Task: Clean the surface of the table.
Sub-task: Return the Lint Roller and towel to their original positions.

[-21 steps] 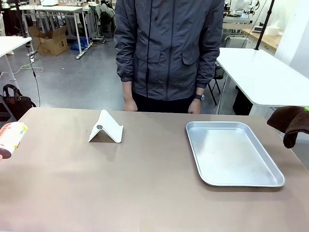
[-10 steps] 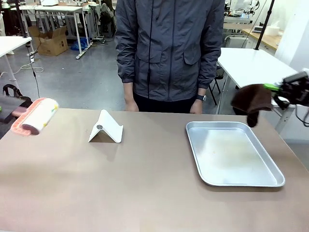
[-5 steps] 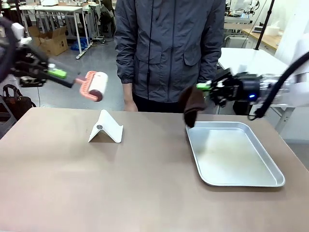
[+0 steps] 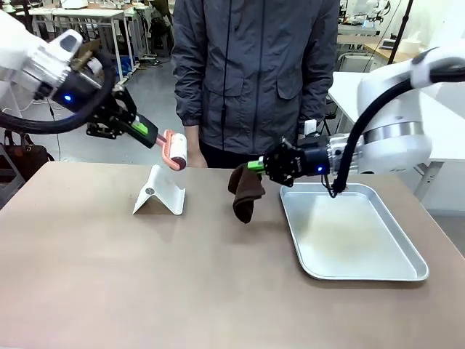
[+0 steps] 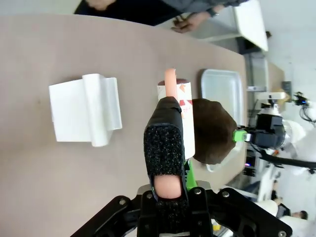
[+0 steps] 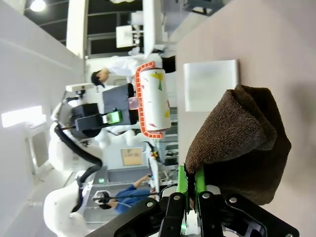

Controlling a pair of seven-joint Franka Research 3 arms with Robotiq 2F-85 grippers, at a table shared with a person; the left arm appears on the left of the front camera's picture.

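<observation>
The table point(image 4: 182, 276) has a white stand point(image 4: 160, 191) on it: the left gripper point(image 4: 147, 133), clamping a lint roller point(image 4: 175, 150), is hanging well above and off to the side of it, while the right gripper point(image 4: 256, 165) is pinching a brown cloth point(image 4: 245, 190).

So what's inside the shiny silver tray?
The silver tray looks bare in the front view: plain metal with some dull smears. The right gripper and its arm cover a bit of the far rim, so that strip is hidden.

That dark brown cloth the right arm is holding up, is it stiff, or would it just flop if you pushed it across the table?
The dark brown cloth is probably soft and floppy: it droops in folds below the right gripper, just above the tan-brown table. It looks light, since a pinch at one edge carries it. Pushed along, it would likely bunch and drag rather than slide as one piece.
</observation>
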